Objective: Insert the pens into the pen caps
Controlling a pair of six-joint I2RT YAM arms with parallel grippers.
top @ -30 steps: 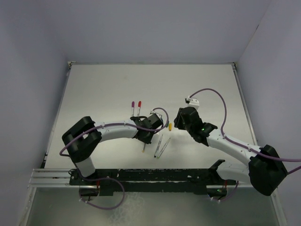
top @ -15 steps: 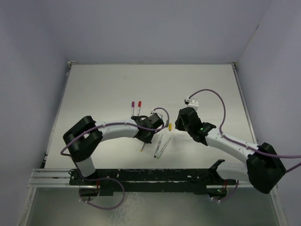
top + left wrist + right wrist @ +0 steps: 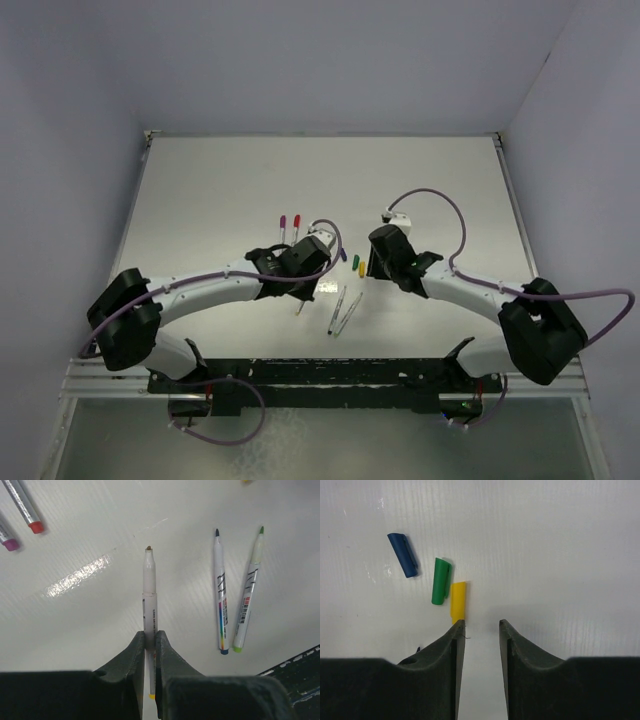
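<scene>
Three lavender walls [image 3: 330,60] enclose the white table [image 3: 230,180] holding pens [image 3: 336,311].

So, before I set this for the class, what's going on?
Two robot arms are capping pens. The left gripper is shut on an uncapped pen. The right gripper is open, fingertips at the yellow cap, with the green cap and blue cap beside it. A blue-tipped pen and green-tipped pen lie uncapped; a red-capped pen and purple-capped pen are done.

Bright even light, soft glare
</scene>
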